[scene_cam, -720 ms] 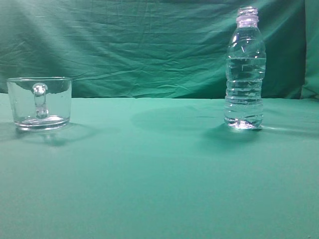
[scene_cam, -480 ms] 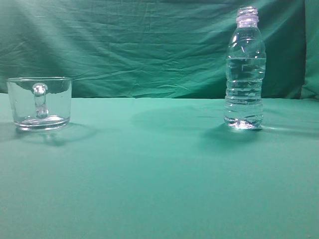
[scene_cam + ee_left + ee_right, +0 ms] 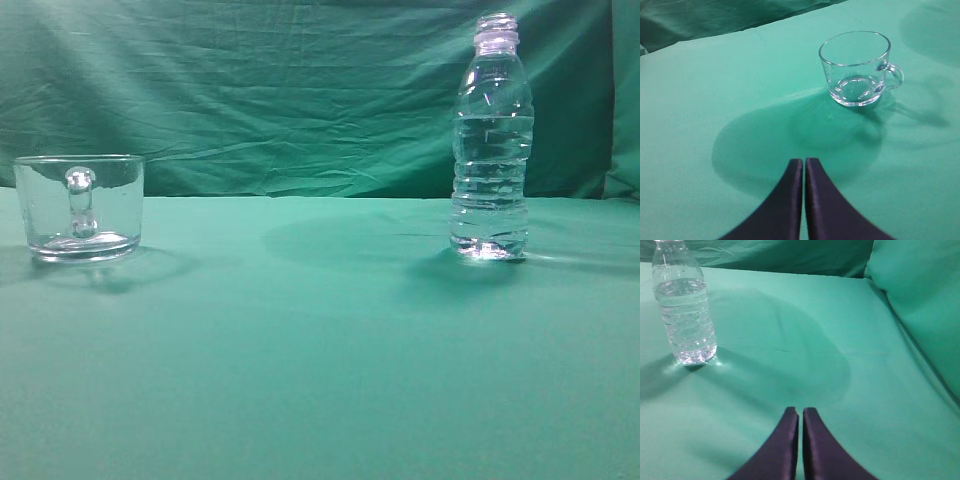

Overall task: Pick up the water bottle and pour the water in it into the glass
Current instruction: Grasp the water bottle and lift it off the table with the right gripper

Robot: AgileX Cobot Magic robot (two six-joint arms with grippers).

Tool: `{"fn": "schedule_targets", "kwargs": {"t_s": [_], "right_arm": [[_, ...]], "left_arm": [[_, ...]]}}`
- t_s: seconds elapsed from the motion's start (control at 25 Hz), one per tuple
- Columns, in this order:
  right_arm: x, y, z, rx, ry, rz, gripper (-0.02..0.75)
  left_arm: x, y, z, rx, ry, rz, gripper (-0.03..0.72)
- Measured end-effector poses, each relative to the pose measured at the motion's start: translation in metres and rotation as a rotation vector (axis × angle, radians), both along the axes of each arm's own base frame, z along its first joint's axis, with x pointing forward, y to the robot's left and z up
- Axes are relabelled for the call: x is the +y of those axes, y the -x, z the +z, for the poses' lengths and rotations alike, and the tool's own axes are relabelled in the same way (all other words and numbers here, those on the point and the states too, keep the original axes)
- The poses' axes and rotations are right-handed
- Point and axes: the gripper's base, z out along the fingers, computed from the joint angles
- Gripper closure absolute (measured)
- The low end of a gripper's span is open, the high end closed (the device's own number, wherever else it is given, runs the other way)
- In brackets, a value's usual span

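The water bottle [image 3: 490, 140] stands upright at the right of the green cloth, uncapped, with water [image 3: 489, 190] up to about its shoulder. It also shows in the right wrist view [image 3: 685, 310], far left and well ahead of my right gripper [image 3: 800, 411], which is shut and empty. The glass [image 3: 80, 207], a clear mug with its handle facing the camera, stands at the left and looks empty. In the left wrist view the glass [image 3: 856, 67] sits ahead and right of my left gripper [image 3: 804, 161], which is shut and empty. Neither gripper shows in the exterior view.
A green cloth covers the table [image 3: 320, 360] and hangs as a wrinkled backdrop [image 3: 280, 90]. In the right wrist view a raised fold of cloth [image 3: 920, 295] rises along the right side.
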Motion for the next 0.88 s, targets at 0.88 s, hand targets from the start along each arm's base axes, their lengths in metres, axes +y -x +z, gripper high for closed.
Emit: {"fn": "schedule_targets", "kwargs": {"t_s": [0.88], "right_arm": [[-0.004, -0.005, 0.038, -0.367, -0.274, -0.072, 0.738]], "left_arm": [[0.000, 0.000, 0.000, 0.000, 0.000, 0.000, 0.688]]}}
